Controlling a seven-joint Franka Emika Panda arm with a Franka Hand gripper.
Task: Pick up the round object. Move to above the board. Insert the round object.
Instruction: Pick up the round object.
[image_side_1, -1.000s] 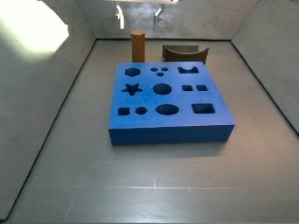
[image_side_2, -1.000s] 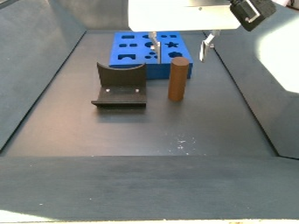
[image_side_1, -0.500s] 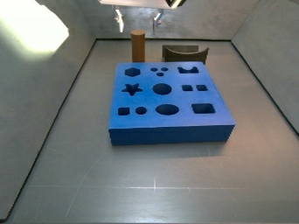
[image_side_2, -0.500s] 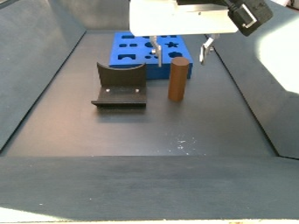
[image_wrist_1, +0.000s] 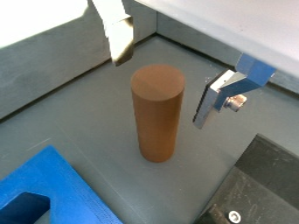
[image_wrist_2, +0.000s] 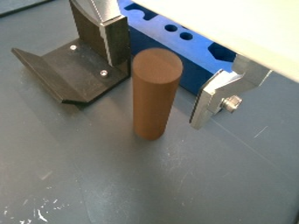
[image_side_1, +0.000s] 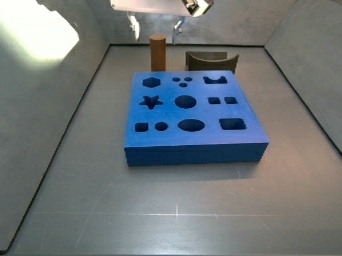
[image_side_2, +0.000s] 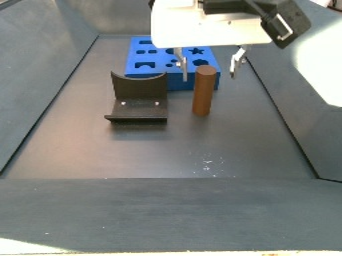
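So far, nothing picked up, nothing carried over, nothing inserted: all three steps left to do, judging by how things lie.

Nearest in a side view, bare grey bench (image_side_2: 174, 150). Beyond it, the fixture (image_side_2: 138, 97), dark and L-shaped, with nothing resting in it. Just beside that, the round peg (image_side_2: 203, 92), upright on the bench, brown-orange, well clear of the holes it is meant for.

Around the peg's upper part, the gripper (image_side_2: 205, 62), lowered from above. In both wrist views, jaws released: one silver finger (image_wrist_1: 117, 35) on one side of the peg (image_wrist_1: 156, 122), the opposite finger (image_wrist_1: 222, 96) across from it, a visible gap on each side, no pad touching wood. Looks like the approach for the grasp; closing and lifting likely next.

Farthest in that side view, the blue board (image_side_2: 150, 55). Seen in full from the opposite side (image_side_1: 194, 125): star, hexagon, circles, squares and oval, every hole dark and unfilled. Cannot tell from these pictures which round hole fits the peg.
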